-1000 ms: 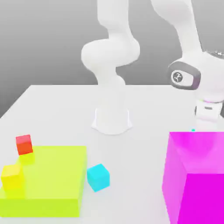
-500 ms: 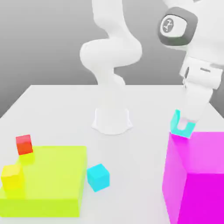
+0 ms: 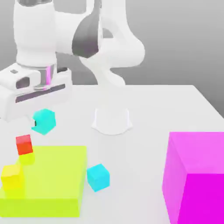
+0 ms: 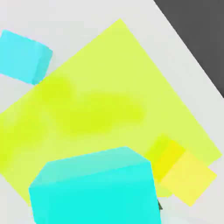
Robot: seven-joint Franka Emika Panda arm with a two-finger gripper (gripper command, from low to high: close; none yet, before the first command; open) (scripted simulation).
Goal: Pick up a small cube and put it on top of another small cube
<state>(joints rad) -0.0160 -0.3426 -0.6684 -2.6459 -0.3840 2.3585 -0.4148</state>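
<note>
held small cube (image 3: 43, 121): tilted on a corner, in the air above the red cube (image 3: 24, 144)
jaws: pinching it
other small cube (image 3: 97, 176): on the desk (image 3: 144, 109) beside the yellow-green block (image 3: 48, 179)
change: cube carried from above the magenta cube (image 3: 197, 175) to the exterior view's left

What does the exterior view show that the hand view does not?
Exterior alone: the arm, the magenta cube and the red cube. Hand view alone: the dark floor past the table edge. Shared: the held cyan cube, the resting cyan cube, the yellow-green block and the yellow cube.
</note>
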